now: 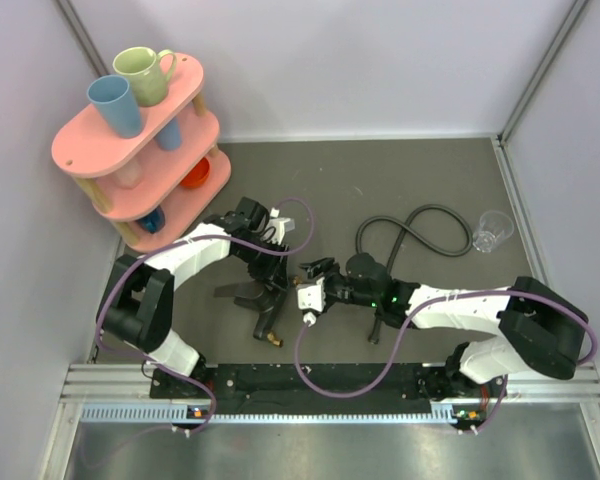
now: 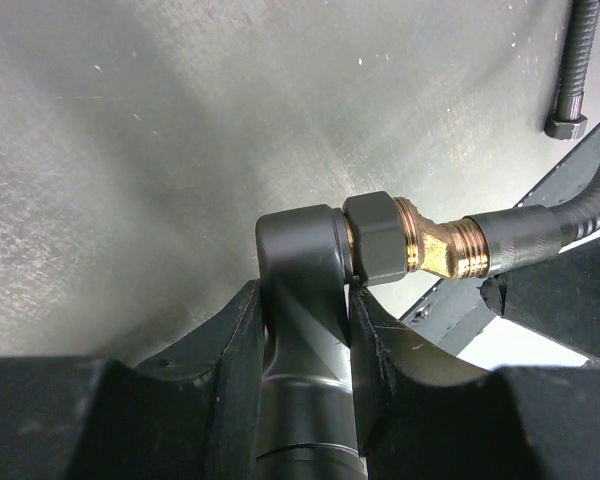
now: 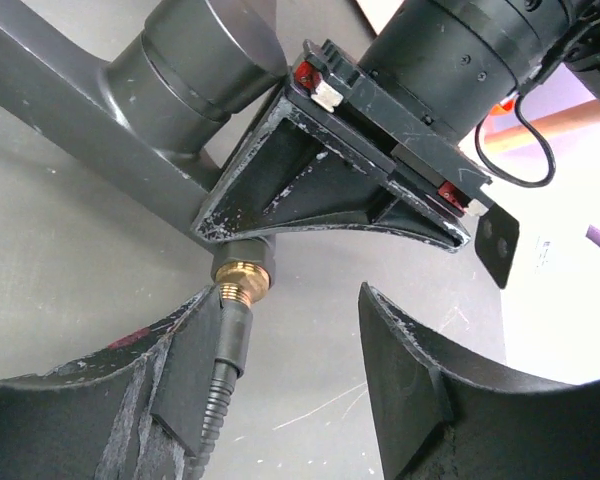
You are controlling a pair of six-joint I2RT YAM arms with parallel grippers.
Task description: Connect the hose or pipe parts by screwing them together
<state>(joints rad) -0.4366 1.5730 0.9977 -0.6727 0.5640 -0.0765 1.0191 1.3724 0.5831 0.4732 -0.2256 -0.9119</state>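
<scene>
1. Top view. My left gripper (image 1: 268,283) is clenched on the one short dark grey forked fitting (image 1: 265,318) with brass threaded ends, bracing it, I judge, so it cannot spin. My right gripper (image 1: 308,278), the second of two, sits just beside it. One long thin dark grey flexible rubber hose (image 1: 363,238) loops away towards one clear plastic cup (image 1: 492,230). One pink tiered shelf (image 1: 75,150) stands far left, with two cups (image 1: 145,75) on its top deck.
2. Left wrist view. Both fingers (image 2: 220,340) squeeze the fitting's grey body. One brass end (image 2: 435,248) juts right, and the hose's collar (image 2: 520,240) touches its thread. The hose's other end (image 2: 565,125) lies apart.
3. Right wrist view. My right jaws stand apart, released, and the hose rests against one finger (image 3: 180,400) only. Brass shows above the collar, so I judge the joint is not fully tightened.
</scene>
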